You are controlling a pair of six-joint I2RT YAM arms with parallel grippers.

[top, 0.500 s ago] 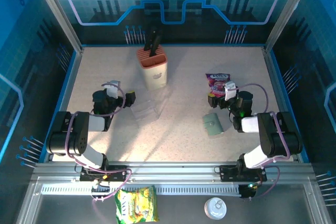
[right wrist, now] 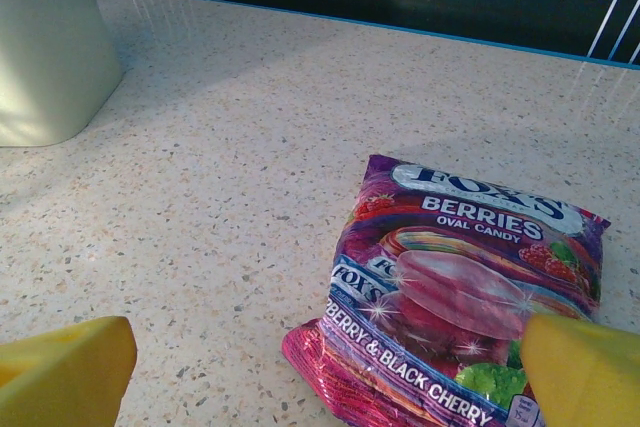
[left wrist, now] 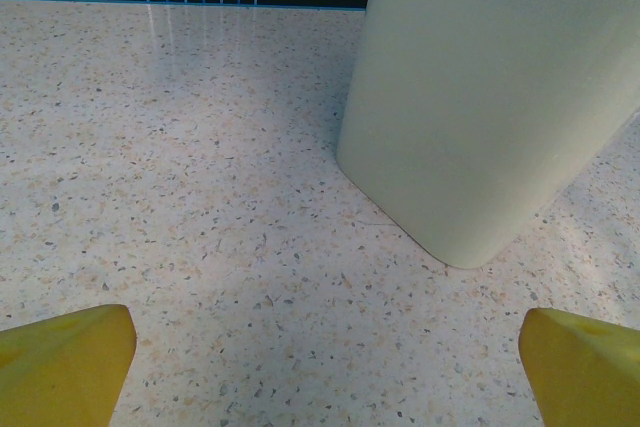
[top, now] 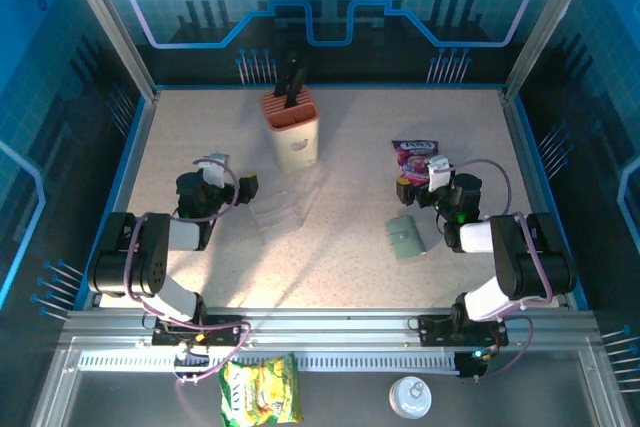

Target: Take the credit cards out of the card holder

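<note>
The right gripper (top: pixel 405 190) has its yellow fingers (right wrist: pixel 65 367) spread wide and holds nothing. It points at the purple candy bag (right wrist: pixel 460 287), so to do this step well it should pull back toward its own base and come down softly on one edge of the card holder (top: pixel 405 237), so the flat thing does not slide. The card holder lies on the table (top: pixel 340 257) just beside that gripper, on the near side, and looks folded shut, though it is small to judge, with the credit cards likely inside. The left gripper (top: pixel 248 187) is spread wide too, well apart from it.
</note>
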